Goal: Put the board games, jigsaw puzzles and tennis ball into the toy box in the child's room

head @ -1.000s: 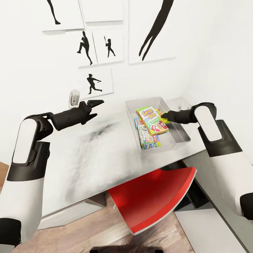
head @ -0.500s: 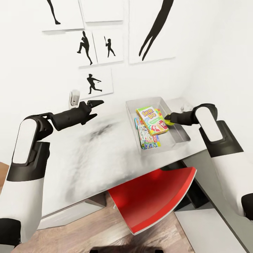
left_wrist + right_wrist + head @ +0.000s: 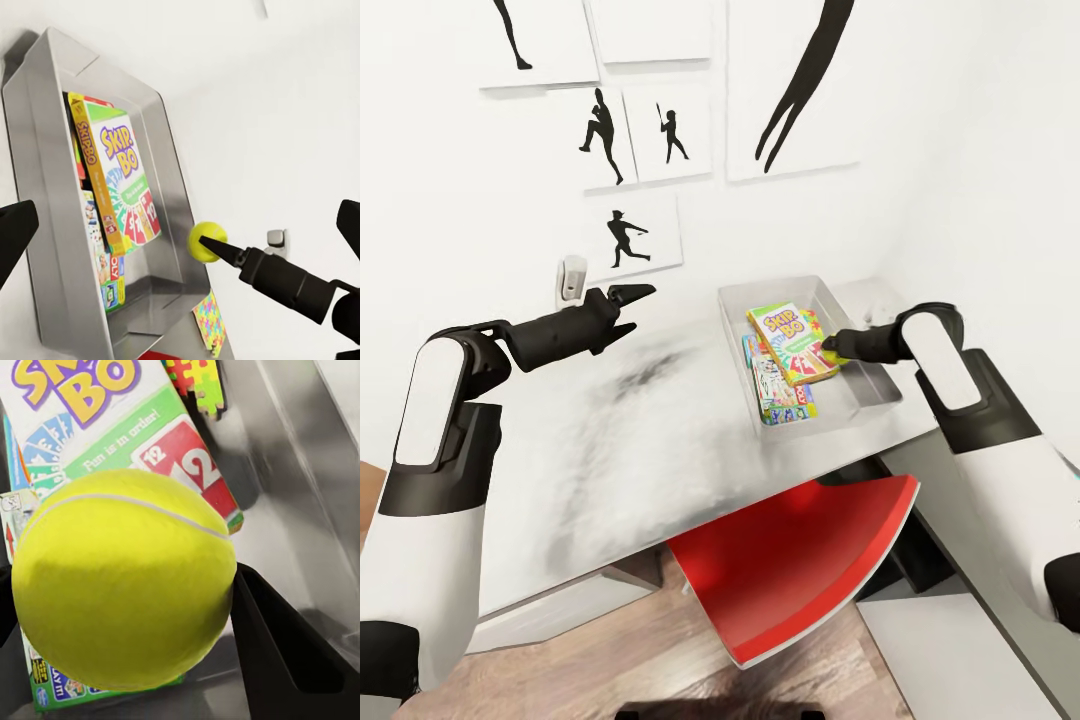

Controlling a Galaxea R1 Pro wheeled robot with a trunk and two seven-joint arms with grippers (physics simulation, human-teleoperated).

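- The right gripper [image 3: 828, 347] is closed on the tennis ball [image 3: 124, 577]; in the right wrist view the ball sits clamped between its 2 dark fingers [image 3: 289, 652], directly above the printed boxes.
- Over the last second the right arm has shifted only slightly, and the ball hangs over the toy box [image 3: 880, 380], just past its right wall and beside the "SKIP-BO" game [image 3: 792, 343].
- In the left wrist view the ball [image 3: 206, 241] shows across the top rim of the box's right wall [image 3: 45, 247], mostly against the white beyond it.
- The left gripper [image 3: 622, 308] has stayed put over the table [image 3: 640, 440], well to the left of the box, jaws apart and holding nothing.
- Inside the box the "SKIP-BO" game lies on top of at least 2 other printed boxes [image 3: 780, 395], with a jigsaw puzzle [image 3: 196, 382] showing at the far edge of the stack.
- A 2nd jigsaw puzzle [image 3: 210, 324] appears to lie on the table just outside the box's right wall.
- Judgement: the ball looks ready to be released, and letting go here should land it inside; it may roll off the games, though the walls ought to keep it in.
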